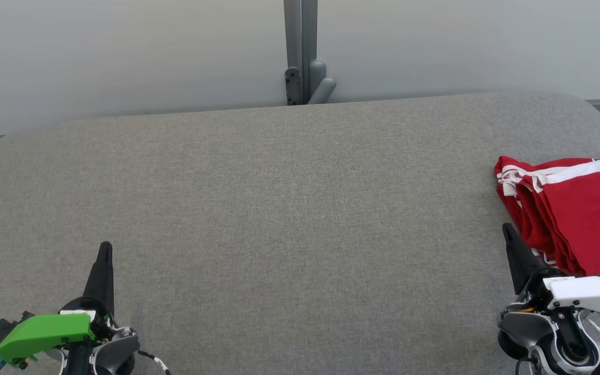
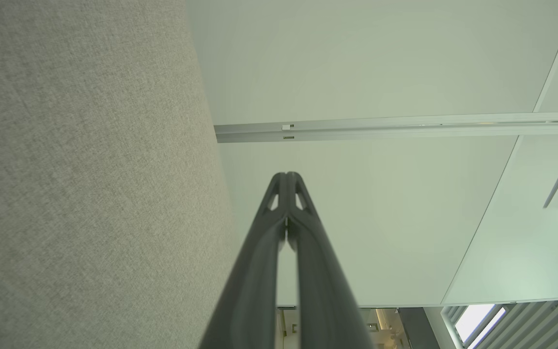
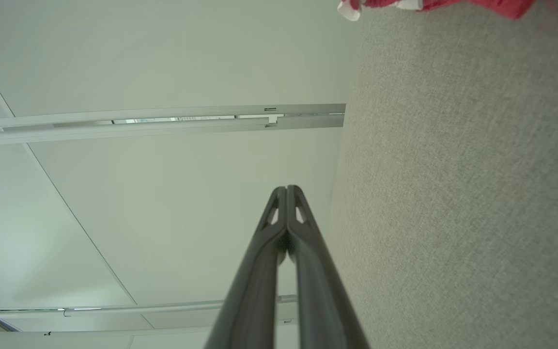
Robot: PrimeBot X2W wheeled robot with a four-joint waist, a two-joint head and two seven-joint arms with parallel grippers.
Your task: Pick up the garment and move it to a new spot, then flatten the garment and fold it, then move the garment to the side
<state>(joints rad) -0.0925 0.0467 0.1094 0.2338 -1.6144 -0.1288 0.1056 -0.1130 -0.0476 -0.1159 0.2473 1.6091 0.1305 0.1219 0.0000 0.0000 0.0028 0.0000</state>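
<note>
Both are pinched together and empty, but your right gripper (image 1: 506, 227) sits just beside the garment (image 1: 576, 208), which lies to its right and seems folded, far from your left gripper (image 1: 105, 245).

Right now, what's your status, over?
Left gripper shut, empty. Right gripper shut, empty, beside red shorts. Shorts folded, right edge of grey table. Nothing blocking.

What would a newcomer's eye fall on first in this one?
The red shorts stand out at once: they lie in a folded bundle at the far right of the grey table, cut off by the edge of the head view. Next come the two shut grippers at the near corners, the left gripper with a bright green cover behind it, and the right gripper pointing up just beside the shorts.
</note>
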